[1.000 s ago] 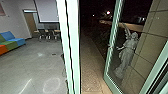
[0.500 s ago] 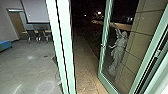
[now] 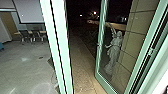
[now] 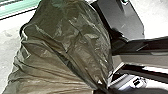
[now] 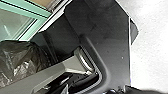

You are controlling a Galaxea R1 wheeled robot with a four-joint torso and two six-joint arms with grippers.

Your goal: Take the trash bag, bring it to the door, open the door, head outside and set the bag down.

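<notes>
While the grey floor (image 3: 20, 72) spreads away indoors at 10 o'clock, a paved path (image 3: 82, 67) runs out into the dark, dead ahead at 12. Over at 1 to 2 o'clock it's the tiled wall (image 3: 140, 30), and in front of it the glass door (image 3: 100, 37) stands open in its pale green frame! A thick green post (image 3: 62, 45) splits room from path at 11. Back inside, a pale screen (image 3: 31, 11) hangs at 10 o'clock; through the glass at 1, there's a winged statue (image 3: 114, 50). Chairs (image 3: 25, 35) line up below the screen.

And the trash bag (image 4: 67, 45)! Dark and glossy, it bulges large in the left wrist view, close by the robot's own body, its creases drawn together at one spot; its clock bearing I can't call. Left hand, right hand: how far open, and gripping what, I can't tell for either. Smallest of all, a bright light (image 3: 94, 12) glows far off, towards 12.
</notes>
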